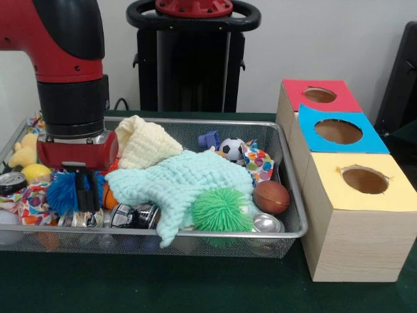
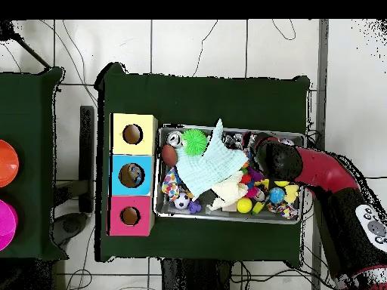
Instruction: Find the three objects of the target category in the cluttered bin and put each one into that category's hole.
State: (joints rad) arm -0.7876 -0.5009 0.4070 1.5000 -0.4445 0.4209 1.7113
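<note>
A dark green cloth [image 1: 195,290] covers the table, which stands on a floor of pale tiles [image 2: 196,45] with thin cables trailing across them. A white wall [image 1: 313,39] backs the scene, and the robot's black pedestal [image 1: 192,59] rises at the table's far side.

The red and black arm [image 1: 62,39] comes down over one end of the bin [image 1: 287,233], a wide wire-mesh basket that takes up over a third of the cloth. Beside the bin's other end stand three pale wooden boxes in a row: the yellow-topped box [image 1: 361,215] nearest the camera, the blue-topped box [image 1: 339,134] in the middle, and the red-topped box with the hole [image 1: 320,95] farthest back.

Inside the bin, a mint-green knitted cloth [image 1: 176,186] sprawls over the clutter, a cream cloth [image 1: 146,140] beside it. The gripper [image 1: 83,189] is down among the toys, against a blue spiky ball [image 1: 62,192]; whether its jaws are apart or together cannot be told. A green spiky ball [image 1: 221,210], a small brown basketball [image 1: 271,196] and a mini soccer ball [image 1: 230,149] lie nearby.
</note>
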